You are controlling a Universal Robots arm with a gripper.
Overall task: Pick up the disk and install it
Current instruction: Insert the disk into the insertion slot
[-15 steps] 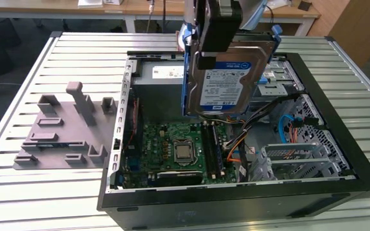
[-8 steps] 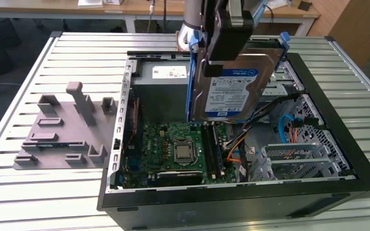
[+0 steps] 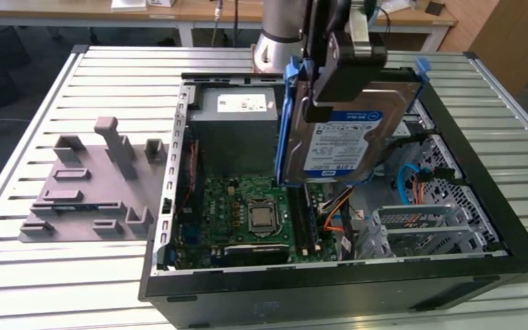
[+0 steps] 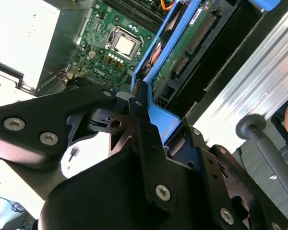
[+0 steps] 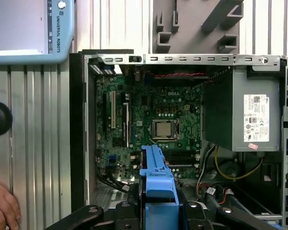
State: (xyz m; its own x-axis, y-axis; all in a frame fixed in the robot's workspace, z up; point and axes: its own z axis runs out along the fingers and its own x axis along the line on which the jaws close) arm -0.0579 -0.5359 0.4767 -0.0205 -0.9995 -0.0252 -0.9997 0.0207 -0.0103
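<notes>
The disk (image 3: 346, 141), a silver drive with a white-and-blue label in blue plastic rails, hangs tilted on edge above the open computer case (image 3: 337, 289). My gripper (image 3: 340, 86) is shut on its upper end, clamping the blue rail. In the second wrist view the fingers (image 4: 140, 108) pinch the blue rail (image 4: 159, 117), and the disk's green circuit side (image 4: 185, 45) runs away from them. In the first wrist view the blue rail (image 5: 157, 179) stands between the gripper's black links, over the motherboard (image 5: 153, 129).
Inside the case lie the motherboard (image 3: 250, 216), a grey power supply box (image 3: 236, 120) and a metal drive cage (image 3: 429, 230) with orange and blue cables. A grey fixture (image 3: 94, 185) sits at the exterior view's left. A person's hand (image 5: 2, 208) rests on the slatted table.
</notes>
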